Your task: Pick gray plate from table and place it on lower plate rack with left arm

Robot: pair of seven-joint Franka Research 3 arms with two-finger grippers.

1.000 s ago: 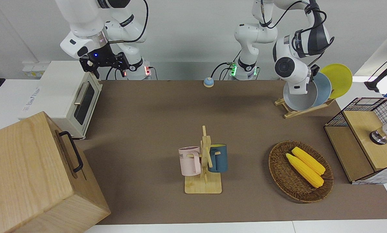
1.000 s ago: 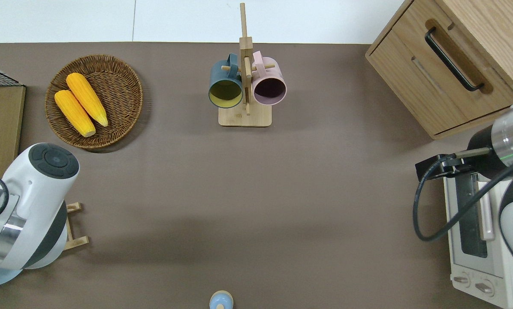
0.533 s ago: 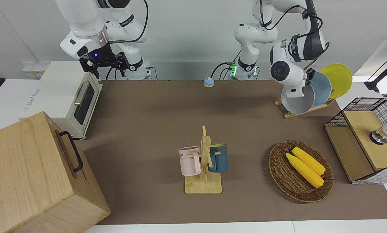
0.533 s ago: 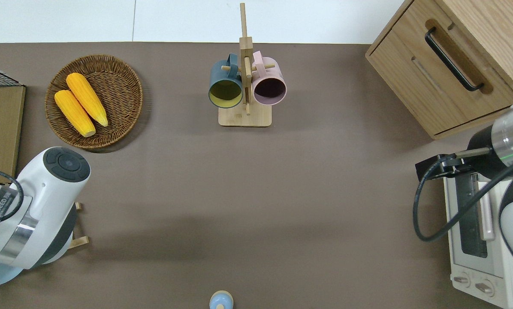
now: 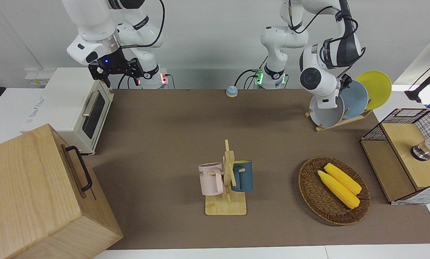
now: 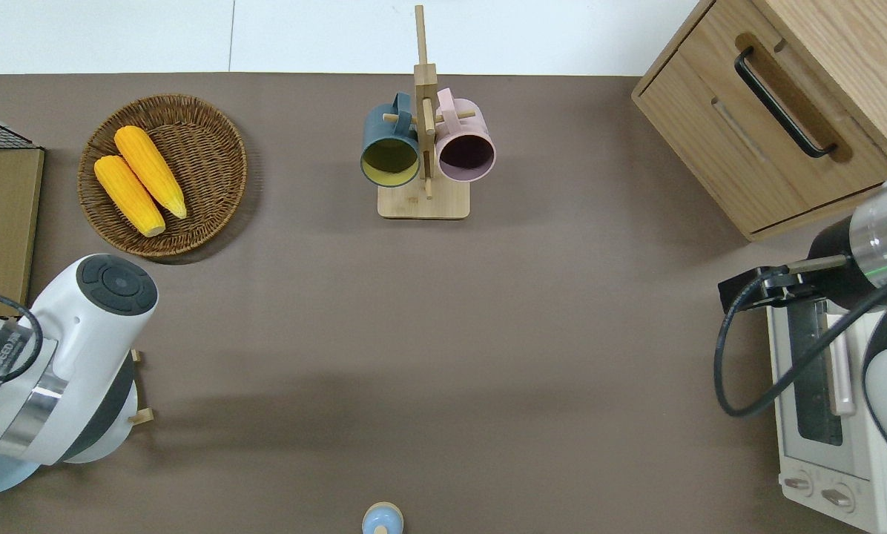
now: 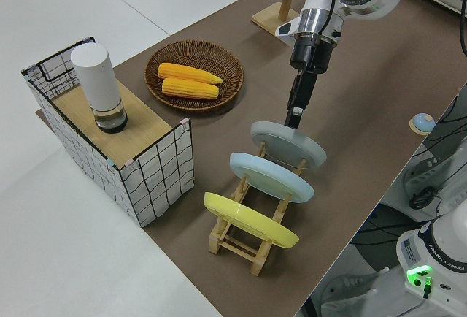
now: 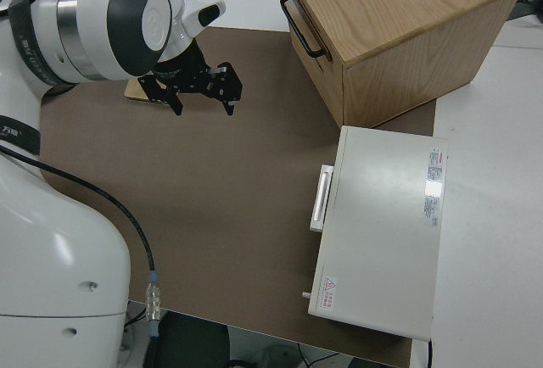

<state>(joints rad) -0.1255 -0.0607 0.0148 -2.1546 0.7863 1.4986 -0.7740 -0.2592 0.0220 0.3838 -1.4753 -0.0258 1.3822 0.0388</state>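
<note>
Our left gripper (image 7: pixel 295 117) is opening its jaws at the rim of the gray plate (image 7: pixel 288 144), as far as the side view lets us judge; the fingertips meet the plate's upper edge there. The right gripper (image 8: pixel 200 90) hangs with jaws wide, parked.

The gray plate sits slanted in the end slot of the lower plate rack (image 7: pixel 248 240), the slot farthest from the wire crate, with the sky-blue plate (image 7: pixel 271 176) in the next slot and the yellow plate (image 7: pixel 249 219) after it.

What worries us from here: if we are letting go before the plate's lower edge is seated between pegs, the smooth, round plate could slide off the slanted rails onto the table (image 5: pixel 164 126). Pulling away crookedly could drag the rim and tip it against the sky-blue plate.

The table wears a matte brown mat. The rack is light wood with upright pegs. All three plates are smooth discs with low rims.
</note>
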